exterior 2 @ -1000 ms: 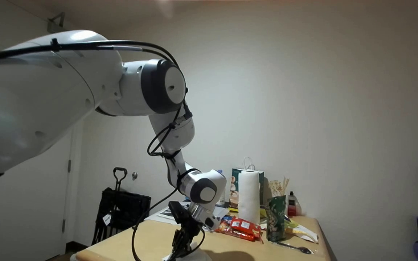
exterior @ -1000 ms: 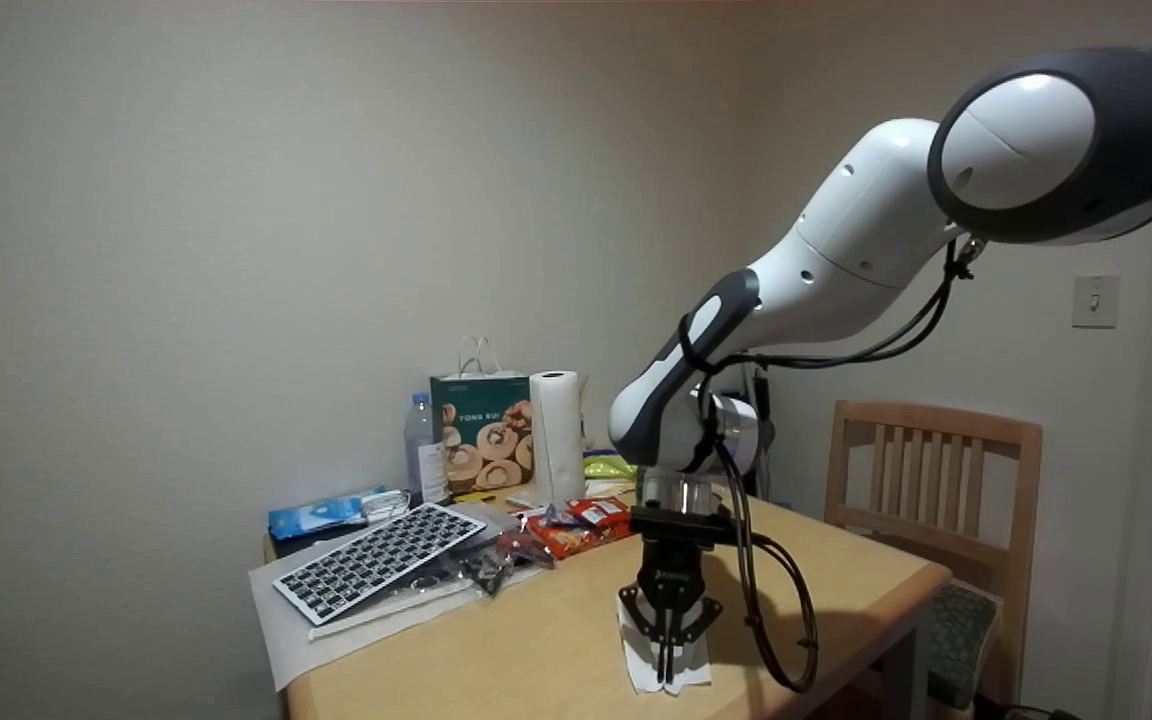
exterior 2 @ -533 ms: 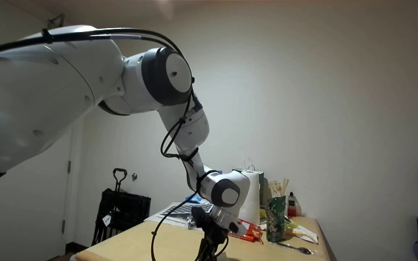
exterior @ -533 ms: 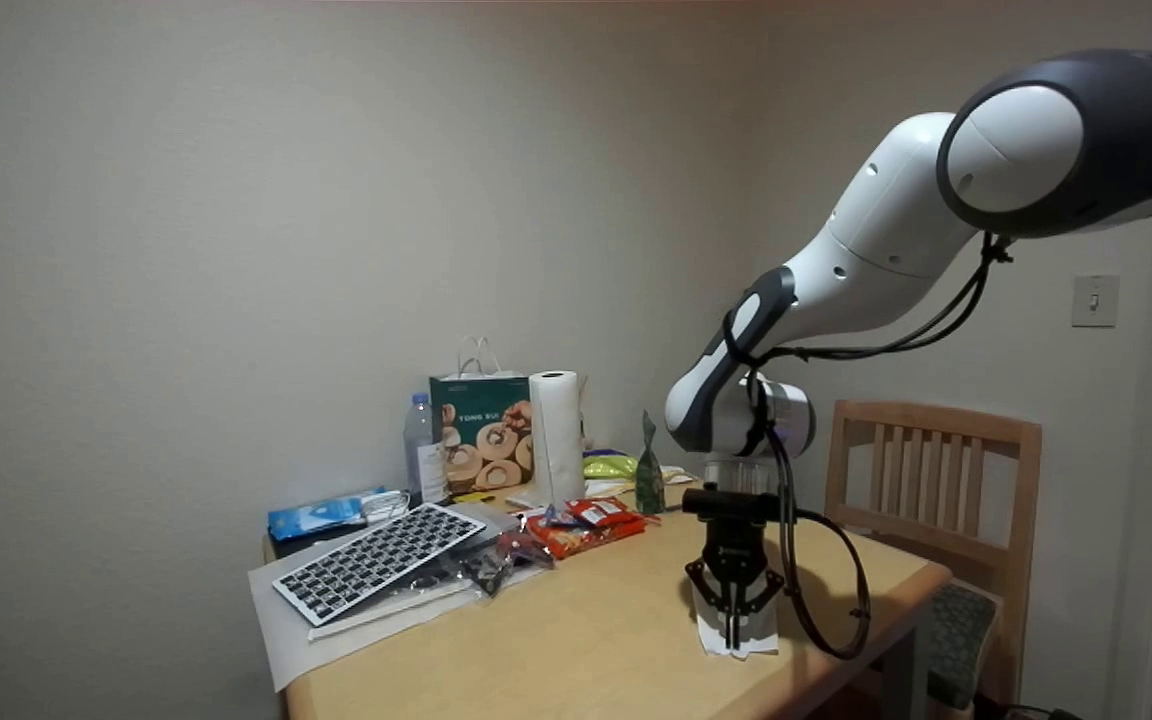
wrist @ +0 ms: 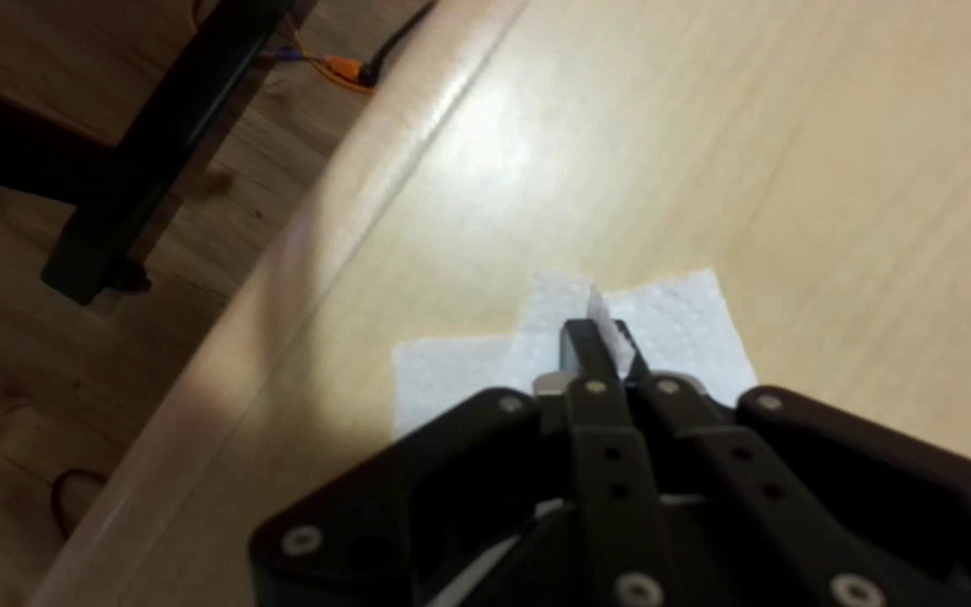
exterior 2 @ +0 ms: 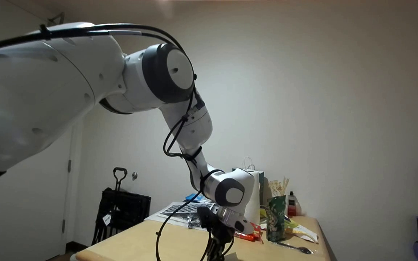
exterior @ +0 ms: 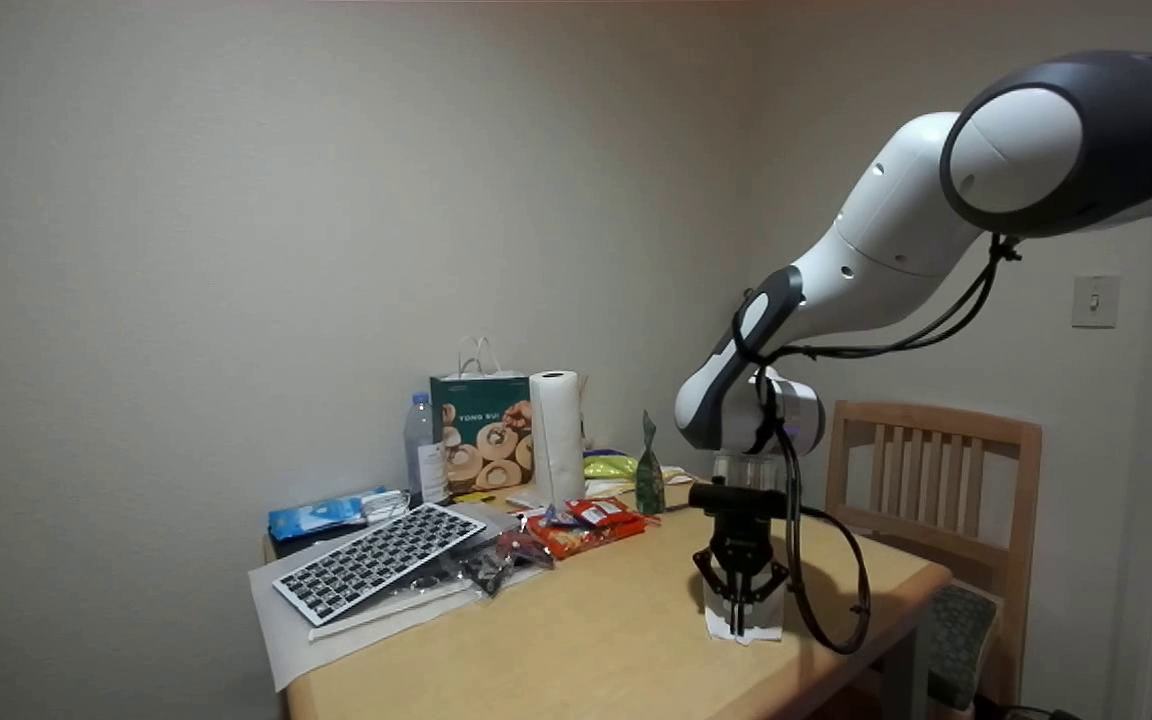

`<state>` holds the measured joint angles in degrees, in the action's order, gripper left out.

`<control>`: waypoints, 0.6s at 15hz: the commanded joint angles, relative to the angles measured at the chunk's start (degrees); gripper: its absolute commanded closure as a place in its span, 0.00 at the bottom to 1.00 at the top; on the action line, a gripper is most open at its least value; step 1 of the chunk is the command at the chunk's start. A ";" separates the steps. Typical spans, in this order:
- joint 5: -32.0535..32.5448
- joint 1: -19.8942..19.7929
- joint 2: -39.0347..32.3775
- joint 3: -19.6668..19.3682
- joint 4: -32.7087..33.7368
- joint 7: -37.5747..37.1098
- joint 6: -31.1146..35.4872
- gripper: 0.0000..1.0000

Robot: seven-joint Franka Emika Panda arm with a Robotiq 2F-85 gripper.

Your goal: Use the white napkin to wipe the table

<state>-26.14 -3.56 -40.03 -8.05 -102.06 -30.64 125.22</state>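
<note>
The white napkin [wrist: 679, 324] is a flat, creased white sheet with a folded ridge. My gripper [wrist: 606, 341] is shut on this ridge in the wrist view, and the rest spreads out around the fingers on the table [wrist: 831, 143]. In an exterior view the napkin [exterior: 765, 618] lies under the gripper [exterior: 737, 630], near the table's [exterior: 576, 640] right edge. The gripper points down, with its fingertips at the tabletop. In an exterior view the gripper's fingertips fall below the picture, over the table [exterior 2: 151, 239].
A keyboard [exterior: 381, 562], red snack packets [exterior: 586, 530], a paper-towel roll [exterior: 558, 435], a green bag [exterior: 484, 430] and a bottle [exterior: 424, 450] stand on the table's far side. A green pouch [exterior 2: 276, 219] and a spoon [exterior 2: 299, 249] are there too. A wooden chair [exterior: 931, 480] stands beyond the right edge.
The gripper, shut on the napkin, has slid across the table, rightward and farther back in an exterior view. Most of the motion came in the first half second. The green pouch is now uncovered there.
</note>
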 commanded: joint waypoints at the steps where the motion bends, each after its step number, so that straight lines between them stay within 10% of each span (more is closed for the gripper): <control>1: 1.65 -0.40 -1.22 -2.99 -0.07 -5.14 7.95 1.00; 9: 1.24 -3.58 -0.72 -3.01 0.22 -6.38 9.07 0.98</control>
<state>-25.94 -6.06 -40.84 -12.17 -101.93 -36.41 134.16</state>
